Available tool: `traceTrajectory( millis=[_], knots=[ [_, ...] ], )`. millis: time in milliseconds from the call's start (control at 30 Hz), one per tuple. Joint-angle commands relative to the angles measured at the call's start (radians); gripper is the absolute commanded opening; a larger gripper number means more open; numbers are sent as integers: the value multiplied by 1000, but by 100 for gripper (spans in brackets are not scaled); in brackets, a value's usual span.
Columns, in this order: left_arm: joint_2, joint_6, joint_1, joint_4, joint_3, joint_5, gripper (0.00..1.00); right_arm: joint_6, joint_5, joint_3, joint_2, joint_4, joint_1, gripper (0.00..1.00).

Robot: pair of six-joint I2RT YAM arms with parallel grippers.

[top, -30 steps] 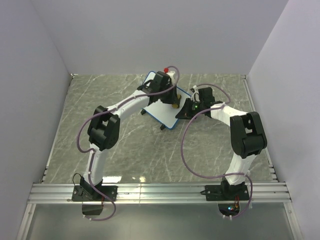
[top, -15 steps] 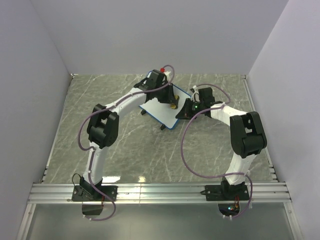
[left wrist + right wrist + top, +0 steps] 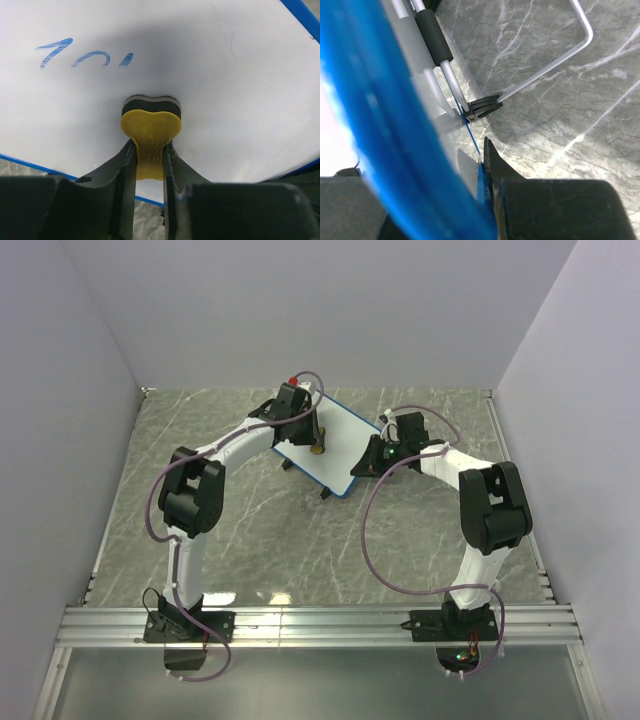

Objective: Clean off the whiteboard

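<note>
Three blue strokes (image 3: 82, 56) on the whiteboard (image 3: 340, 458), middle of the bench (image 3: 250, 530). Light, stiff, slick board, probably skids; right gripper (image 3: 367, 462) fingers clamp its frame edge, left gripper (image 3: 150, 152) fingers pinch the yellow eraser (image 3: 150, 127).

Small white whiteboard (image 3: 340, 458) with a thin blue rounded-corner frame, just above the middle of the top view.

It sits turned diagonally on the grey marble surface, one long edge running from upper left to lower right, raised on small black feet (image 3: 324, 496) that show under its near edge. In the left wrist view its face (image 3: 235, 70) is clean except for three short blue strokes (image 3: 85, 57) at the upper left. In the right wrist view its frame (image 3: 380, 125) is a blue blur.
</note>
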Motion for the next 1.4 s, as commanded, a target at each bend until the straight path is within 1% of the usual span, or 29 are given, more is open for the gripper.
traceTrajectory(
  millis=[0, 100, 133, 167, 233, 300, 367, 467, 533, 667, 767, 800, 1000, 1133, 1367],
  knots=[
    [108, 25, 13, -29, -15, -199, 0, -63, -21, 1, 35, -171, 58, 0],
    [100, 62, -20, -37, 20, -140, 0, -63, -22, 0, 36, -168, 58, 0],
    [98, 89, -49, -26, 28, -88, 0, -62, -22, -3, 38, -166, 56, 0],
    [95, 103, -68, -34, 58, -74, 0, -62, -24, -6, 39, -164, 58, 0],
    [114, 138, -129, -64, 110, -77, 0, -63, -24, -8, 42, -163, 58, 0],
    [140, 145, -158, -103, 195, -86, 0, -65, -22, -13, 44, -163, 58, 0],
    [157, 134, -160, -121, 261, -52, 0, -68, -22, -16, 47, -163, 56, 0],
    [193, 137, -154, -144, 329, -70, 0, -71, -22, -19, 49, -163, 58, 0],
    [221, 129, -136, -158, 359, -92, 0, -74, -22, -14, 50, -168, 58, 0],
    [246, 99, -71, -158, 357, -116, 0, -86, -19, 7, 55, -184, 58, 0],
    [261, 69, -2, -157, 351, -124, 0, -95, -19, 18, 58, -198, 58, 0],
    [267, 50, 38, -155, 353, -123, 0, -97, -19, 20, 59, -201, 56, 0],
    [328, 11, 156, -186, 416, -124, 0, -101, -24, 18, 64, -204, 58, 0],
    [359, 5, 196, -201, 436, -123, 0, -100, -25, 15, 70, -203, 56, 0],
    [315, 5, 207, -155, 336, -117, 0, -97, -30, 18, 81, -195, 58, 0]
  ],
)
